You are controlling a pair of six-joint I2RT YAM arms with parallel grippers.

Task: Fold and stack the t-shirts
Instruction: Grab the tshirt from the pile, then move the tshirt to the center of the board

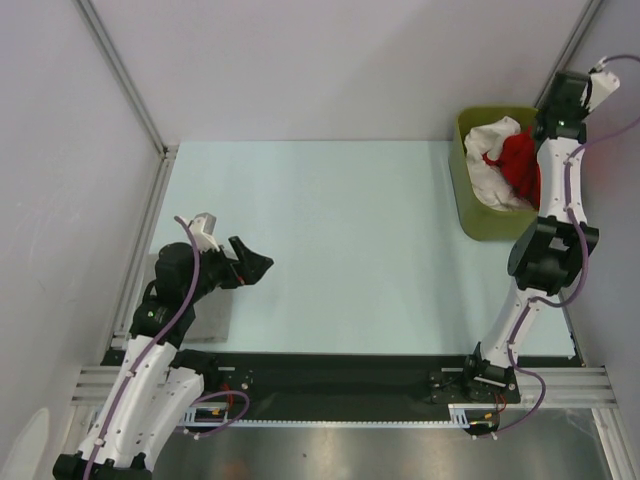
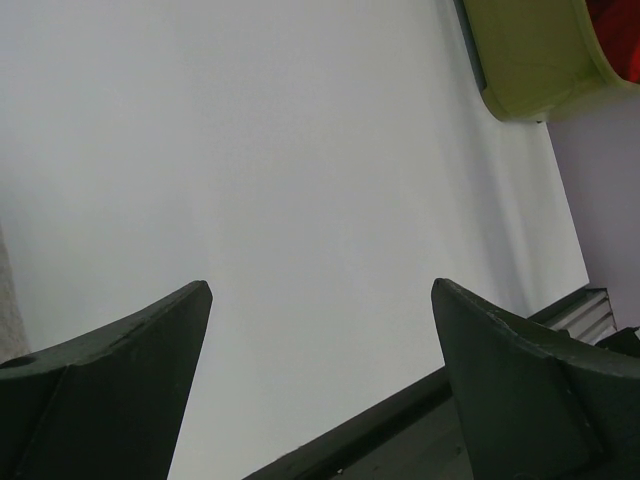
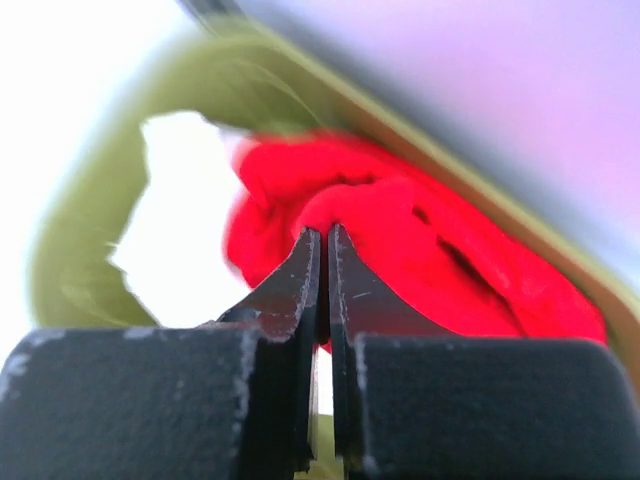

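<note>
The red t-shirt (image 1: pixel 517 160) lies bunched in the olive-green tub (image 1: pixel 468 210) at the far right, on top of crumpled white t-shirts (image 1: pixel 497 188). My right gripper (image 3: pixel 325 232) reaches down into the tub, its jaws pressed together on a fold of the red t-shirt (image 3: pixel 440 250). White cloth (image 3: pixel 180 240) shows to its left. My left gripper (image 1: pixel 252 262) is open and empty, well above the pale table at the left, far from the tub. In the left wrist view its fingers (image 2: pixel 150 350) frame bare table.
A grey pad (image 1: pixel 205 322) lies at the table's near left edge, under the left arm. The tub's corner (image 2: pixel 530 60) shows in the left wrist view. Grey walls and metal rails enclose the table on three sides.
</note>
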